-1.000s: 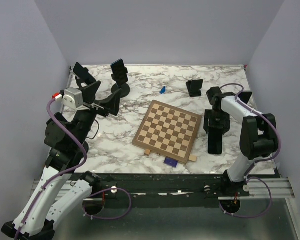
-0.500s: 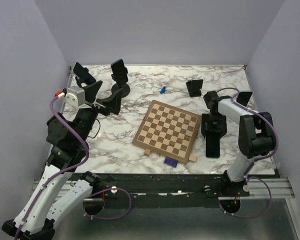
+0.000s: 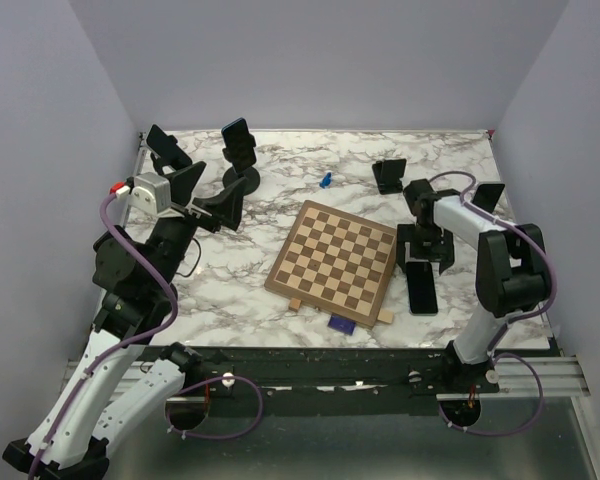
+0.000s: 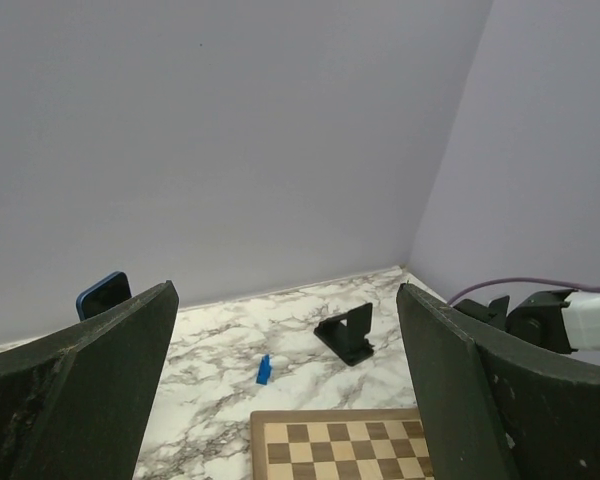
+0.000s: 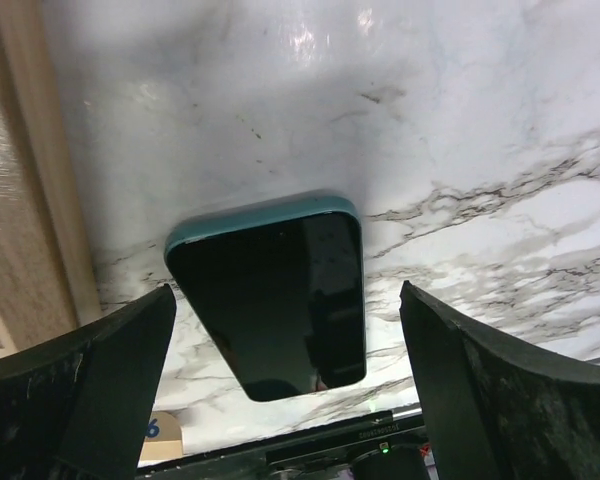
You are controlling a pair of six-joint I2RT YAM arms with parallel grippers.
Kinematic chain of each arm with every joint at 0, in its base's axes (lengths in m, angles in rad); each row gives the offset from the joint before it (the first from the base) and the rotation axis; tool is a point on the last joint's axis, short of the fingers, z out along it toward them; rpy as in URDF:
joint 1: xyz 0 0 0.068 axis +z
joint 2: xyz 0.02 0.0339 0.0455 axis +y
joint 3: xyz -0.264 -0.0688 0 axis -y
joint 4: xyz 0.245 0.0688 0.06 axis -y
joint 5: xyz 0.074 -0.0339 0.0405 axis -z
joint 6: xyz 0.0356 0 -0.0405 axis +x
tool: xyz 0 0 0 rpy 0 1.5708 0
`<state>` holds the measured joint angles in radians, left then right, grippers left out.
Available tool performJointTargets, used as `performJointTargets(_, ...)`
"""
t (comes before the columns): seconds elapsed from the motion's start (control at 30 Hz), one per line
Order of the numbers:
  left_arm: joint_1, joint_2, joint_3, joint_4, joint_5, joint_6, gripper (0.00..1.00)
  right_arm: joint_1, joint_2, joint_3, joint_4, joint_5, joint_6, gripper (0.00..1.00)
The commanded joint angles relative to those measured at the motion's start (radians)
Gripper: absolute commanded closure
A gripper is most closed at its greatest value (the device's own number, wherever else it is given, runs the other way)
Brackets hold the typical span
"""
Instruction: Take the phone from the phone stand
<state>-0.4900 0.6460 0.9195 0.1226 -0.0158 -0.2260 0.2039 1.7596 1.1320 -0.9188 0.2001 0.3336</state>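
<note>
Start at the near edge of the desk (image 3: 450, 150). A small purple card (image 3: 341, 323) lies there, just beside the near edge of the chessboard (image 3: 335, 253).

Locate the phone (image 3: 421, 291) to the right of the chessboard, towards the near right corner of the desk. It lies flat on the marble, screen up, apart from the board. The right wrist view shows a teal case edge around its dark screen.

Check the right gripper (image 3: 423, 262). It hangs directly above the far end of the phone, pointing down. Its jaws are spread wide, one on each side of the phone's width, and grasp nothing. No finger touches the phone.

Check the left gripper (image 3: 208, 195). It is raised over the left part of the desk, well apart from the phone. Its jaws are also spread wide and empty. Its wrist view looks across the desk towards the far wall.

Beyond the chessboard, note a small blue piece (image 3: 324, 180) on the marble. Further right, towards the far edge, the empty phone stand (image 3: 389, 175) stands well apart from the phone.

At the far left, a second phone (image 3: 239, 145) with a blue edge sits upright on a round-based stand (image 3: 242, 180). A dark tilted phone (image 3: 163, 145) occupies the far left corner, held in a stand.
</note>
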Motion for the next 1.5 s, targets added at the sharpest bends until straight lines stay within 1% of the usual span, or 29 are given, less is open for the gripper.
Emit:
performJointTargets(0.0, -0.011, -0.012, -0.003, -0.006, -0.019, 0.017, 0.02, 0.003, -0.062, 0.07, -0.022, 0.045, 0.009, 0.0)
performJointTargets(0.1, -0.014, -0.017, -0.004, -0.006, -0.024, 0.021, 0.01, 0.004, -0.109, 0.106, 0.011, 0.065, 0.0, 0.0)
performJointTargets(0.2, -0.025, -0.02, -0.008, -0.004, -0.046, 0.037, 0.02, 0.003, -0.184, 0.126, 0.078, 0.131, 0.02, 0.0)
performJointTargets(0.37, -0.032, -0.013, -0.01, -0.001, -0.052, 0.048, 0.01, 0.003, -0.366, 0.075, 0.305, 0.169, 0.023, 0.0)
performJointTargets(0.5, -0.032, -0.011, -0.01, -0.002, -0.052, 0.051, 0.01, -0.001, -0.476, 0.009, 0.499, 0.263, -0.011, 0.0)
performJointTargets(0.63, -0.032, -0.017, -0.011, 0.0, -0.063, 0.061, 0.02, -0.02, -0.513, -0.04, 0.679, 0.316, -0.098, 0.0)
performJointTargets(0.73, -0.032, -0.024, -0.013, 0.0, -0.071, 0.068, 0.01, -0.069, -0.484, -0.032, 0.734, 0.324, -0.125, 0.0)
performJointTargets(0.8, -0.032, -0.026, -0.014, 0.003, -0.072, 0.068, 0.02, -0.12, -0.462, -0.028, 0.757, 0.281, -0.123, 0.0)
performJointTargets(0.93, -0.032, -0.025, -0.013, 0.005, -0.059, 0.059, 0.01, -0.265, -0.451, -0.066, 0.818, 0.125, -0.069, 0.0)
performJointTargets(1.07, -0.04, -0.032, -0.014, 0.006, -0.06, 0.06, 0.02, -0.389, -0.451, -0.152, 0.953, -0.049, -0.051, 0.0)
performJointTargets(1.1, -0.044, -0.035, -0.016, 0.008, -0.062, 0.064, 0.01, -0.416, -0.443, -0.171, 0.98, -0.1, -0.067, 0.0)
performJointTargets(1.17, -0.051, -0.042, -0.018, 0.009, -0.068, 0.069, 0.01, -0.473, -0.416, -0.209, 1.045, -0.152, -0.107, 0.0)
performJointTargets(1.23, -0.061, -0.043, -0.018, 0.011, -0.071, 0.075, 0.01, -0.538, -0.392, -0.283, 1.171, -0.302, -0.152, 0.01)
performJointTargets(1.27, -0.07, -0.045, -0.02, 0.012, -0.074, 0.079, 0.01, -0.564, -0.386, -0.337, 1.262, -0.399, -0.173, 0.04)
performJointTargets(1.33, -0.088, -0.046, -0.025, 0.019, -0.079, 0.093, 0.02, -0.586, -0.385, -0.393, 1.356, -0.488, -0.205, 0.05)
performJointTargets(1.4, -0.103, -0.045, -0.03, 0.024, -0.087, 0.104, 0.01, -0.595, -0.369, -0.389, 1.366, -0.573, -0.26, 0.04)
performJointTargets(1.47, -0.113, -0.046, -0.033, 0.028, -0.091, 0.109, 0.01, -0.607, -0.331, -0.34, 1.293, -0.608, -0.313, 0.04)
